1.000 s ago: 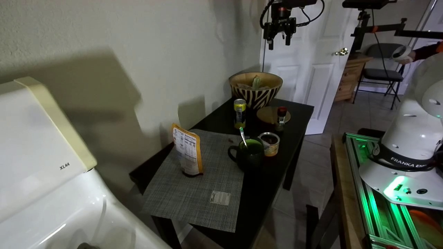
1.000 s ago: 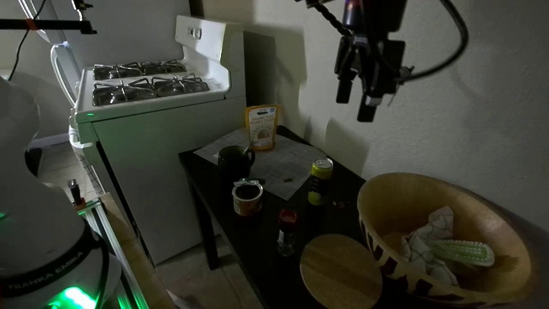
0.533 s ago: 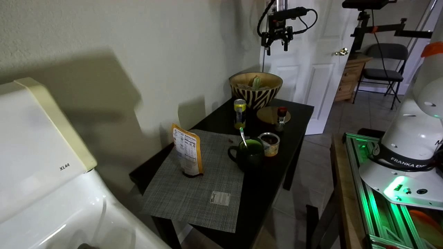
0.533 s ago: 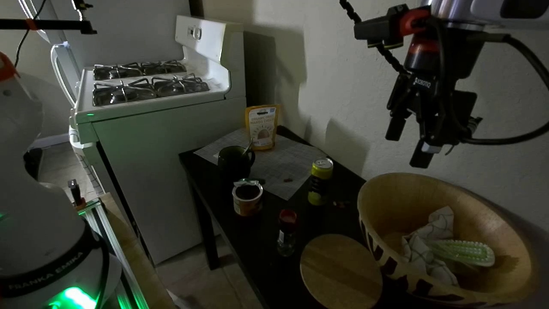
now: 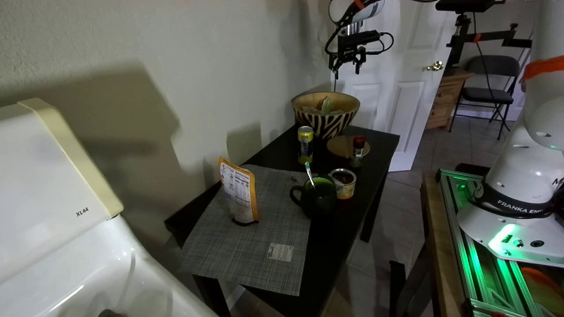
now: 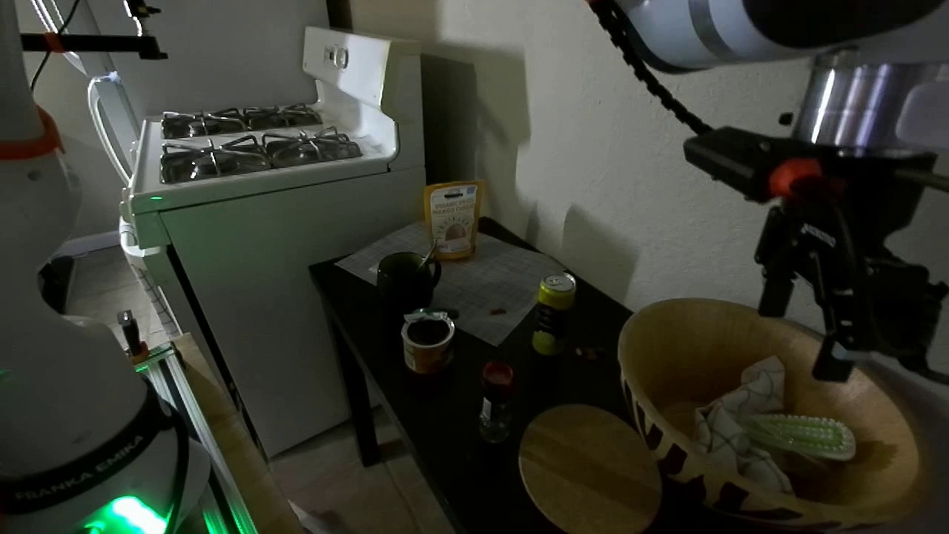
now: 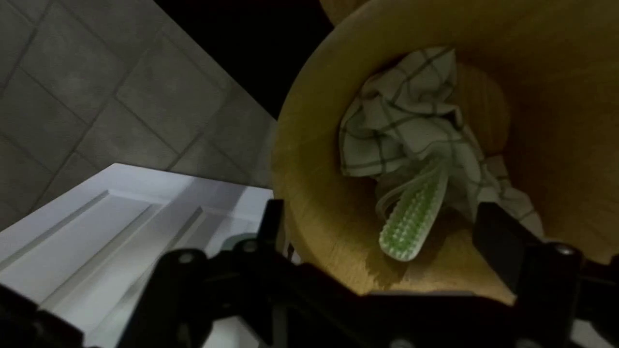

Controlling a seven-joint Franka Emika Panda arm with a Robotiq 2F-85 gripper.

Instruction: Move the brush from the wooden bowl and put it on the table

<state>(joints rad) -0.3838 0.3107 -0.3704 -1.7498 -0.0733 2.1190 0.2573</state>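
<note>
The place is looking like a kitchen in a home. A white stove [image 6: 296,274] with burner grates [image 6: 265,144] is standing near a small black bench [image 5: 277,154]. On the bench a woven placemat [image 5: 255,246] is lying, a food pouch [image 6: 453,222] and a drinks can [image 6: 554,315] are standing upright, and a spoon [image 5: 310,175] is leaning in a green-lined mug [image 5: 318,204]. A grey tiled floor [image 7: 121,92] is stretching out below. A white panelled door [image 5: 405,97] with a shiny knob [image 5: 435,66], a wooden drawer unit [image 5: 440,101] and a dark folding chair [image 5: 480,93] are furnishing the background.

There are 1 wooden bowl [image 6: 686,354], 1 brush [image 7: 416,213], 1 black table [image 6: 461,404], 1 gripper [image 6: 803,334], 1 mug [image 6: 402,283] and 1 can [image 6: 554,315].
</note>
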